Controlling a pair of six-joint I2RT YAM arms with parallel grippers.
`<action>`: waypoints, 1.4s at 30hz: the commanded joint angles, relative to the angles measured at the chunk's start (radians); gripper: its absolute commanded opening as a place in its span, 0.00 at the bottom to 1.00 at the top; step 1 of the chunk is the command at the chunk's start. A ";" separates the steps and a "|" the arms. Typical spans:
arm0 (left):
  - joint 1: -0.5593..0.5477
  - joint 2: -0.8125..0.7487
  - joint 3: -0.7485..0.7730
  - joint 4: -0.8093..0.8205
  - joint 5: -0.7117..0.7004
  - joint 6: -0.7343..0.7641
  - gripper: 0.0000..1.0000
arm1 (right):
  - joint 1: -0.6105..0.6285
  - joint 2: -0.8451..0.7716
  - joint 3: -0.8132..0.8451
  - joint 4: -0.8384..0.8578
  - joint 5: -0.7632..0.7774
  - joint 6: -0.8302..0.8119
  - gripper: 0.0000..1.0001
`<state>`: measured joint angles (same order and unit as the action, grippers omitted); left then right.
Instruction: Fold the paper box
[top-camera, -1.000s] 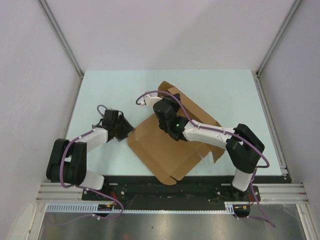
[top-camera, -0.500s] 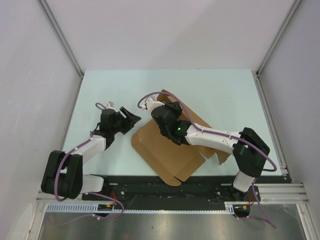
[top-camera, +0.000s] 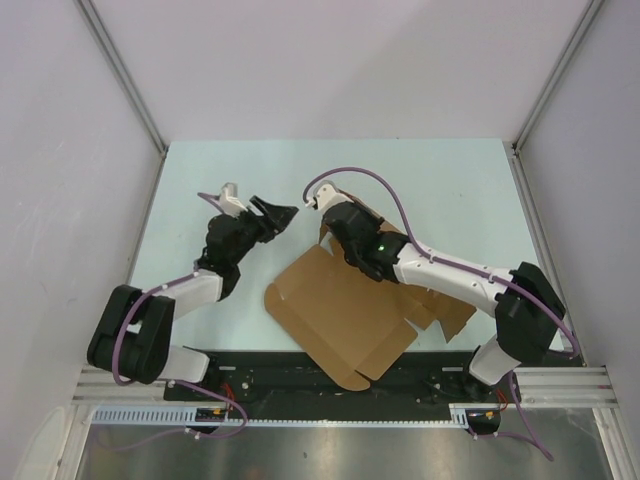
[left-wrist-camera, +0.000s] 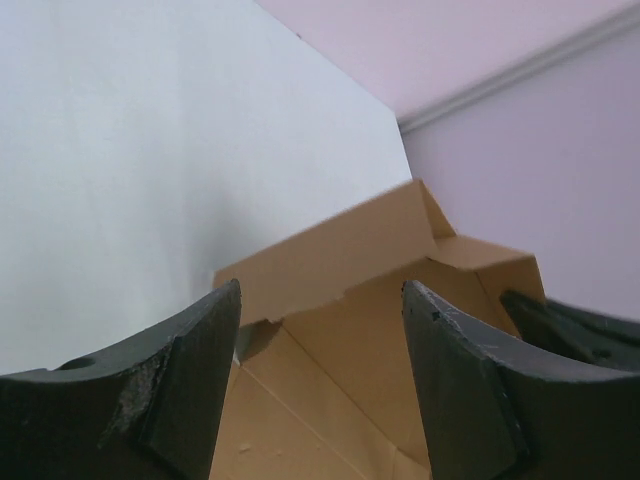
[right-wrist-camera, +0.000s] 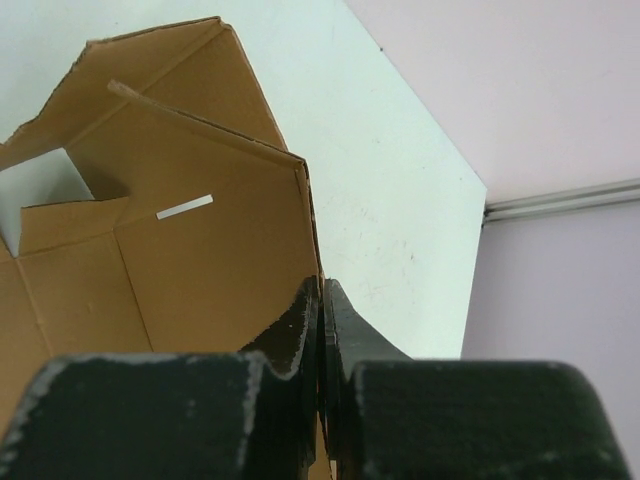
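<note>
The paper box (top-camera: 345, 315) is a flat brown die-cut cardboard sheet lying on the pale table, near the middle front. Its far side flap is lifted upright. My right gripper (top-camera: 335, 222) is shut on that raised flap's edge; in the right wrist view the fingers (right-wrist-camera: 322, 320) pinch the cardboard wall (right-wrist-camera: 200, 240), with a small slit showing in it. My left gripper (top-camera: 278, 213) is open and empty, raised above the table just left of the box's far corner. In the left wrist view its fingers (left-wrist-camera: 180, 390) frame the raised flap (left-wrist-camera: 340, 250).
The pale table (top-camera: 430, 180) is walled by white panels with metal corner posts (top-camera: 120, 70). The arm bases stand on a black rail (top-camera: 320, 375) at the near edge. Purple cables loop along both arms.
My right gripper has held the box's raised far flap and moved slightly right and down, dragging the sheet slightly right. My left gripper has risen and swung right toward the box's far corner.
</note>
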<state>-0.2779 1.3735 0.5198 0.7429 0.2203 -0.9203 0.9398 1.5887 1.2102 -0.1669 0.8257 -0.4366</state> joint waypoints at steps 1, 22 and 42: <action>-0.111 0.019 -0.017 0.191 -0.013 0.104 0.71 | 0.008 -0.032 -0.026 -0.016 -0.008 0.084 0.00; -0.276 0.082 0.011 0.013 -0.214 0.339 0.70 | 0.056 -0.010 -0.040 -0.016 0.041 0.105 0.00; -0.305 0.262 0.236 -0.089 -0.193 0.406 0.59 | -0.082 -0.070 -0.031 -0.013 -0.109 0.145 0.00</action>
<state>-0.5667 1.6218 0.7059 0.6399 0.0216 -0.5476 0.8509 1.5536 1.1858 -0.1684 0.7471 -0.3580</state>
